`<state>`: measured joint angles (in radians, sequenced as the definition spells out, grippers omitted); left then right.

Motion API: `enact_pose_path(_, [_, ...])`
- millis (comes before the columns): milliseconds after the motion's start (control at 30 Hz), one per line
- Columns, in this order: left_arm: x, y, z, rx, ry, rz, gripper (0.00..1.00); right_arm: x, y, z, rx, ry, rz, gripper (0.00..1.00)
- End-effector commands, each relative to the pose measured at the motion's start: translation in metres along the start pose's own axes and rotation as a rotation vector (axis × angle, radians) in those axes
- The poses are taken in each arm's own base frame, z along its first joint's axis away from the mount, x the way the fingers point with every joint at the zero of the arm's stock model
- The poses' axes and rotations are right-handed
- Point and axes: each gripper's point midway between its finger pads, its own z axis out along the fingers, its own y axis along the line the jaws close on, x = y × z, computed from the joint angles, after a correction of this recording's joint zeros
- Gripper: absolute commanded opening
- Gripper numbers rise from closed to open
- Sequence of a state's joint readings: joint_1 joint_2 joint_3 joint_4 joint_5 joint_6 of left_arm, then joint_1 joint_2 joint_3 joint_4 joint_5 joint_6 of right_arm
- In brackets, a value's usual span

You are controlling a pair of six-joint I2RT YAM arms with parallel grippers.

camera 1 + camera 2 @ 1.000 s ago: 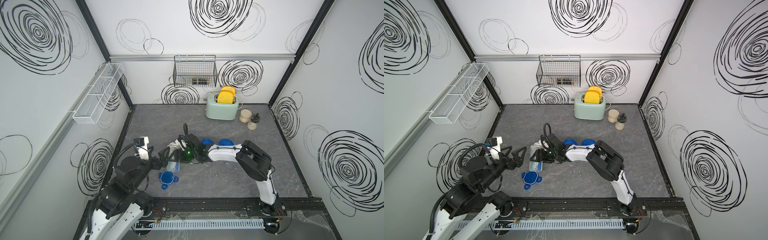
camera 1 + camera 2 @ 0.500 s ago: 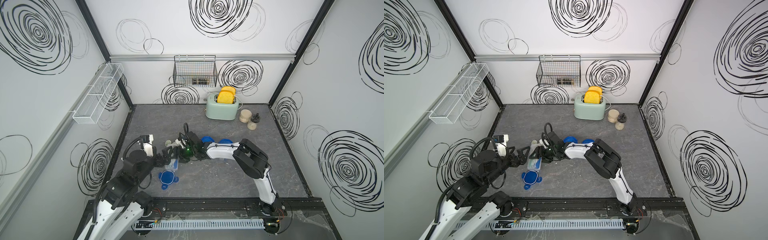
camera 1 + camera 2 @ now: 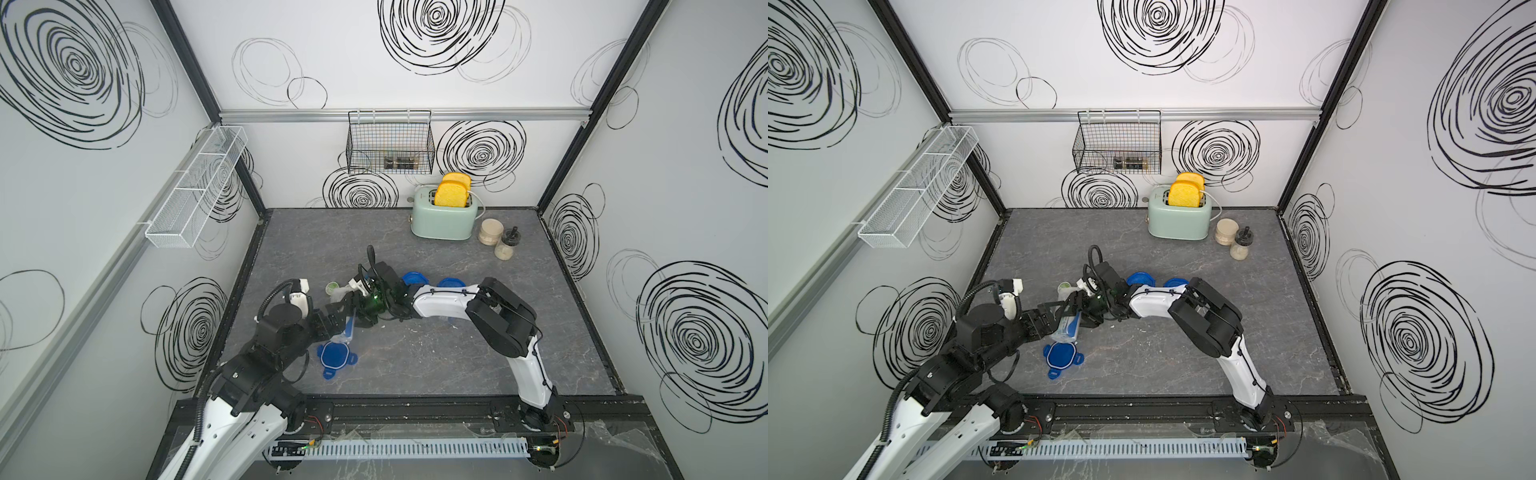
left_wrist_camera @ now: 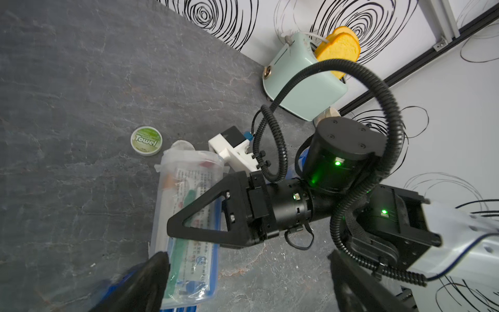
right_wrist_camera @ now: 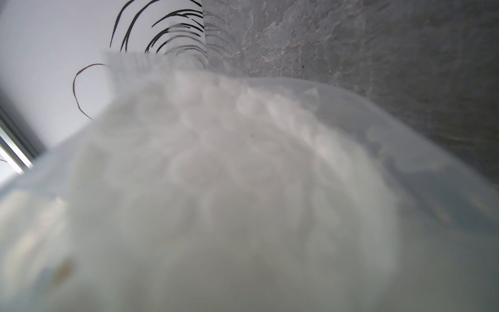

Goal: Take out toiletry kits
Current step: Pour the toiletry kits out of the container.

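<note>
Over the worktop is the kit [image 4: 189, 189], a clear pouch held tilted near its left front. Right fingers [image 4: 210, 239] hold the kit. Left fingers [image 4: 151, 278] gape wide at its near end. Blue lid [image 3: 332, 355] lies close by; green tin [image 4: 146, 140] just beside the kit.

We see a clear toiletry kit pouch [image 4: 186, 167], tubes and sachets inside, held tilted; a round green Towel tin [image 4: 146, 140] sits just beside it.
</note>
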<state>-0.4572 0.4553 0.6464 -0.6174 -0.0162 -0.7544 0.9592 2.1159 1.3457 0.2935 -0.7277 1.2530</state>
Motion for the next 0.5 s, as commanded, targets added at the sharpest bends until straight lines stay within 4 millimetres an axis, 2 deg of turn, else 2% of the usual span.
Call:
enact_pose_path(0, [0.001, 0.002, 0.005, 0.032, -0.041, -0.093, 0.96, -0.001, 0.035, -0.01, -0.102, 0.012, -0.048, 0.59])
enact_pose_path(167, [0.004, 0.017, 0.005, 0.049, -0.128, -0.144, 0.96, 0.003, 0.038, -0.011, -0.12, 0.031, -0.036, 0.59])
enact_pose_path(467, [0.02, 0.013, 0.009, 0.114, -0.131, -0.122, 0.96, 0.004, 0.04, -0.015, -0.127, 0.047, -0.023, 0.61])
